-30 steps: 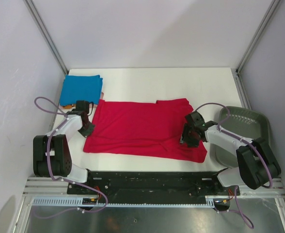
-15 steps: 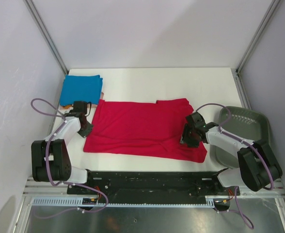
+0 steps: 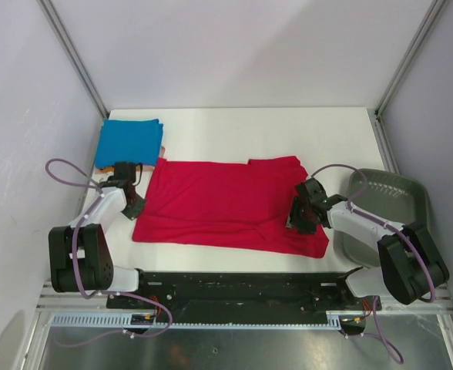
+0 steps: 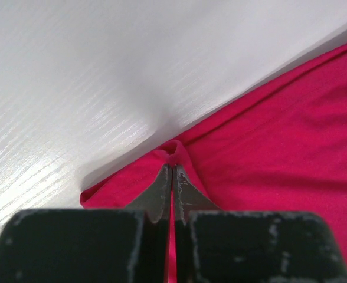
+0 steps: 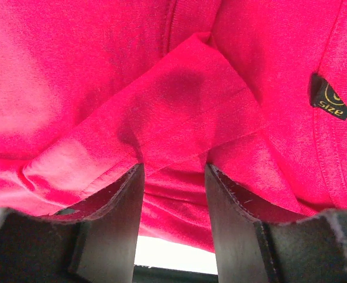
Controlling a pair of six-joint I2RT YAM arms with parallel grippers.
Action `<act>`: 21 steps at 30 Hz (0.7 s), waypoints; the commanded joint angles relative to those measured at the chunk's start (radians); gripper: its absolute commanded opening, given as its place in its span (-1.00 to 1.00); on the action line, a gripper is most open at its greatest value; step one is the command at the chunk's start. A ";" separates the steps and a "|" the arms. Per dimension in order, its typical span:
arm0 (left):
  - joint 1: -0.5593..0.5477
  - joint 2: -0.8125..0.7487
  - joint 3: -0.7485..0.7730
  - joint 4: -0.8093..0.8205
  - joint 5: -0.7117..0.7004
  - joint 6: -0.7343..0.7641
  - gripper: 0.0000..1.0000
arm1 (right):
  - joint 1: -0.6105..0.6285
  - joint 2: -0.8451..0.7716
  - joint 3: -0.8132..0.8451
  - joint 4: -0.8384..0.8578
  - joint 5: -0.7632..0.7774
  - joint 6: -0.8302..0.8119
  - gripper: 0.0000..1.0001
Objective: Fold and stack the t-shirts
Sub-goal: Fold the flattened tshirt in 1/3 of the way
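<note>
A: Left gripper [image 4: 173,168]?
B: Pinched tight on the edge of the red t-shirt [image 4: 268,147], raising a small peak of cloth off the white table [image 4: 73,71].
A: Right gripper [image 5: 170,171]?
B: Spread apart, straddling a creased fold near the dark neck tag [image 5: 329,97].
A: And farther out?
B: Bright red, laid wide across mid-table, rumpled toward the right end. Past it, at the far left corner, a folded blue t-shirt [image 3: 129,141] atop a sliver of orange t-shirt [image 3: 105,165].
</note>
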 commanded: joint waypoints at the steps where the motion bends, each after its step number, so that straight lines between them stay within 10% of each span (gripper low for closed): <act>1: 0.012 -0.047 -0.006 0.015 -0.030 -0.005 -1.00 | -0.003 0.072 -0.078 0.004 0.033 0.010 0.01; 21: 0.049 -0.048 -0.018 0.081 0.057 0.051 -0.89 | -0.013 0.052 -0.080 0.002 0.035 0.002 0.02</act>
